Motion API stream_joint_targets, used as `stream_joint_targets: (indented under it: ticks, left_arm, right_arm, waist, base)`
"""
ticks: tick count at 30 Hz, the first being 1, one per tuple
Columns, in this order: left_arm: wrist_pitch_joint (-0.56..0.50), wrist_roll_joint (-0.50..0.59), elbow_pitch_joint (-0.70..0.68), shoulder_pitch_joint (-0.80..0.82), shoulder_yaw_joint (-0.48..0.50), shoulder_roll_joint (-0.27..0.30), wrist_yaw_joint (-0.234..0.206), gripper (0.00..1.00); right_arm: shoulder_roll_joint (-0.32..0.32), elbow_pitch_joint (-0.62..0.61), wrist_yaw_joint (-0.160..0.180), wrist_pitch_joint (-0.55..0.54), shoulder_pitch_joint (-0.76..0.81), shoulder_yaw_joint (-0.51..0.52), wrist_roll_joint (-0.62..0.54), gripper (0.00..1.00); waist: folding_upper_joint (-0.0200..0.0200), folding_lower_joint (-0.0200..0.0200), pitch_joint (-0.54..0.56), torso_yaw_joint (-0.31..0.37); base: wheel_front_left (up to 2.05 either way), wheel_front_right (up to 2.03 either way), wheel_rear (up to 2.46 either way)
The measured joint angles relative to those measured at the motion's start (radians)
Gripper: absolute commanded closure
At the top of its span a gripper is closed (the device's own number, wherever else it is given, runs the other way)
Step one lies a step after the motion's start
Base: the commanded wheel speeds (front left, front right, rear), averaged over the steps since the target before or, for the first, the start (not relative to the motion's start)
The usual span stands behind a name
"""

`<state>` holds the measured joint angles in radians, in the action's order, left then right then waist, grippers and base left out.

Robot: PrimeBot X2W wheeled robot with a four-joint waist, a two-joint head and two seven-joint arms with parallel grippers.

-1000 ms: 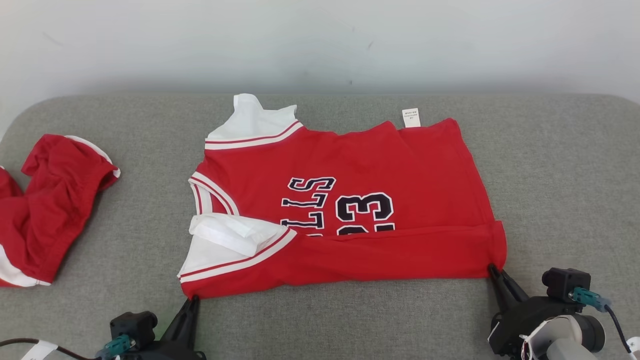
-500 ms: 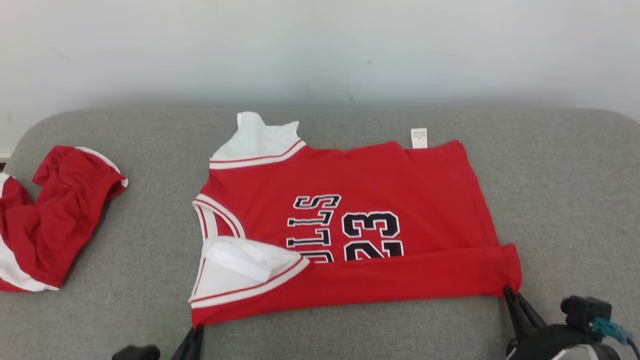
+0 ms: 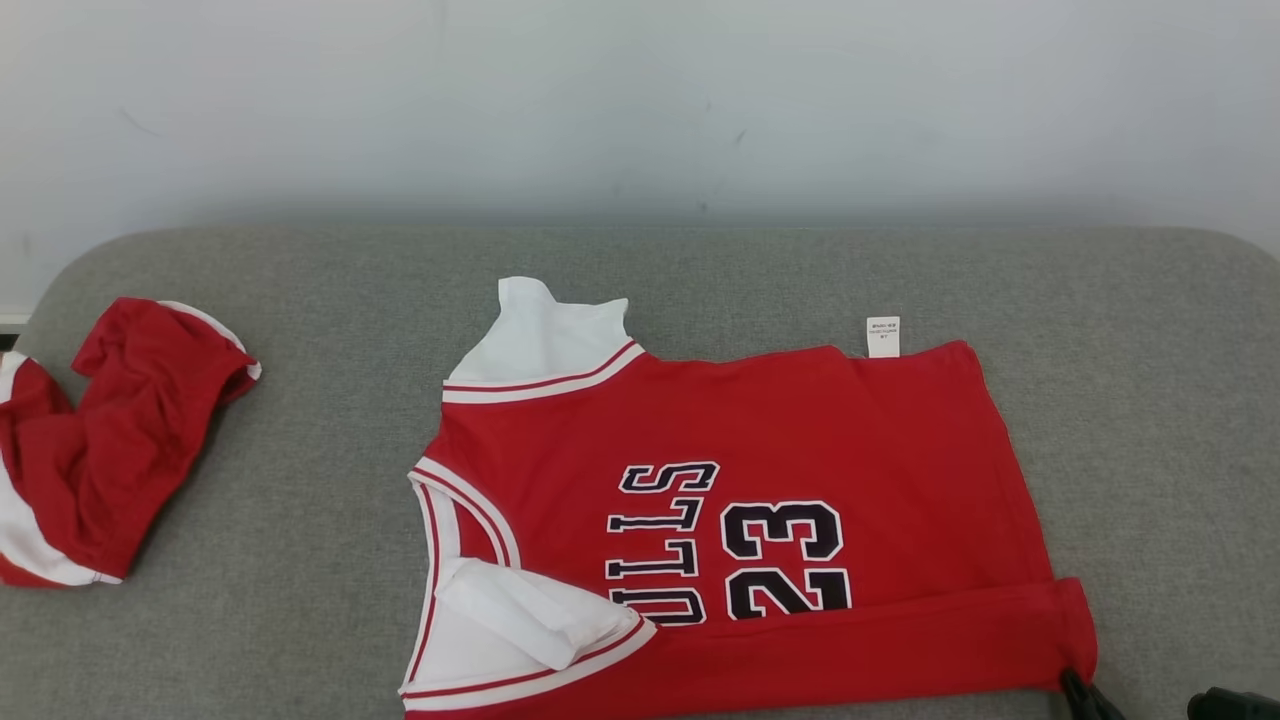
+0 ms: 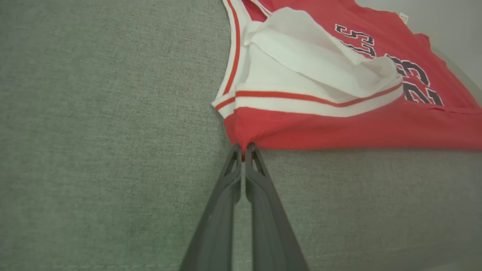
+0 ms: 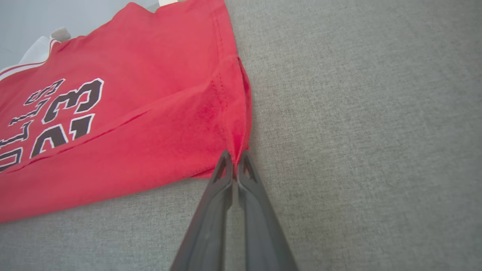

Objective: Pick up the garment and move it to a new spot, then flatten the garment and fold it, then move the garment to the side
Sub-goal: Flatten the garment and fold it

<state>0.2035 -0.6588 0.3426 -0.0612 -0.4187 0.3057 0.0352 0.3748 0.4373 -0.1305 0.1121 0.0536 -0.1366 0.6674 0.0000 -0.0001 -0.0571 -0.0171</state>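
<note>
The red jersey point(image 3: 800, 430) with white trim and "BULLS 23" lettering lies spread on the grey padded surface point(image 3: 1150, 400), its near edge folded over in a band. My left gripper point(image 4: 244, 148) is shut on the jersey's point(image 4: 339, 128) near corner, just below the white-trimmed armhole. At the other end, my right gripper point(image 5: 234, 156) is shut on the jersey's point(image 5: 131, 131) near hem corner. In the head view the right gripper point(image 3: 1072, 682) pokes up at the bottom right, touching that corner.
A second red and white garment point(image 3: 110, 430) lies crumpled at the far left of the surface. A white wall point(image 3: 640, 100) rises behind the surface's back edge. A small white label point(image 3: 883, 336) sticks out from the jersey's far edge.
Both grippers have drawn the jersey toward me, and slightly right relative to the crumpled garment. The head camera has also shifted, so the left gripper has slid out past the bottom edge.
</note>
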Motion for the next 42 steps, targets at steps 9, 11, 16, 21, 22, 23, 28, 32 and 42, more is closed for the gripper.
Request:
stream_joint_targets:
  ticks: [9, 11, 16, 21, 22, 23, 28, 32, 42]
  left_arm:
    - [-0.010, -0.014, -0.006, -0.018, 0.001, -0.009, -0.021, 0.00]
    - [0.001, -0.014, -0.005, -0.018, 0.004, -0.010, -0.022, 0.00]
    - [0.036, -0.010, -0.032, -0.024, 0.036, -0.009, -0.035, 0.00]
    - [0.056, 0.022, -0.085, -0.044, 0.087, -0.008, -0.043, 0.00]
    - [0.056, 0.037, -0.101, -0.044, 0.102, -0.012, -0.043, 0.00]
    - [0.056, 0.049, -0.120, -0.045, 0.126, -0.019, -0.043, 0.00]
    - [0.059, 0.172, -0.198, -0.067, 0.239, -0.069, -0.035, 0.00]
    - [0.059, 0.266, -0.244, -0.078, 0.331, -0.124, -0.016, 0.00]
    - [0.059, 0.510, -0.331, -0.102, 0.451, -0.198, 0.023, 0.00]
  right_arm:
    - [-0.093, -0.095, 0.000, -0.107, 0.054, 0.095, -0.048, 0.00]
    - [-0.104, -0.109, 0.000, -0.117, 0.055, 0.111, -0.057, 0.00]
    - [-0.119, -0.153, 0.000, -0.116, 0.068, 0.145, -0.085, 0.00]
    - [-0.148, -0.194, 0.000, -0.069, 0.064, 0.151, -0.120, 0.00]
    - [-0.155, -0.196, 0.000, -0.054, 0.060, 0.154, -0.124, 0.00]
    - [-0.162, -0.198, 0.000, -0.040, 0.056, 0.155, -0.125, 0.00]
    - [-0.199, -0.193, 0.000, 0.030, 0.034, 0.133, -0.158, 0.00]
    - [-0.207, -0.165, 0.000, 0.087, 0.009, 0.093, -0.205, 0.00]
    - [-0.253, -0.151, 0.000, 0.147, -0.012, 0.097, -0.291, 0.00]
  waist:
    - [0.0000, 0.0000, 0.005, 0.006]
    - [0.0000, 0.0000, 0.010, 0.004]
    - [0.0000, 0.0000, 0.025, 0.000]
    - [0.0000, 0.0000, 0.038, -0.001]
    - [0.0000, 0.0000, 0.041, -0.002]
    - [0.0000, 0.0000, 0.044, -0.003]
    - [0.0000, 0.0000, 0.056, -0.006]
    - [0.0000, 0.0000, 0.063, -0.004]
    - [0.0000, 0.0000, 0.072, -0.004]
  base:
    - [0.00, 0.00, 0.00]
    - [0.00, 0.00, 0.00]
    - [0.00, 0.00, 0.00]
    - [0.00, 0.00, 0.00]
    - [0.00, 0.00, 0.00]
    - [0.00, 0.00, 0.00]
    - [0.00, 0.00, 0.00]
    - [0.00, 0.00, 0.00]
    - [0.00, 0.00, 0.00]
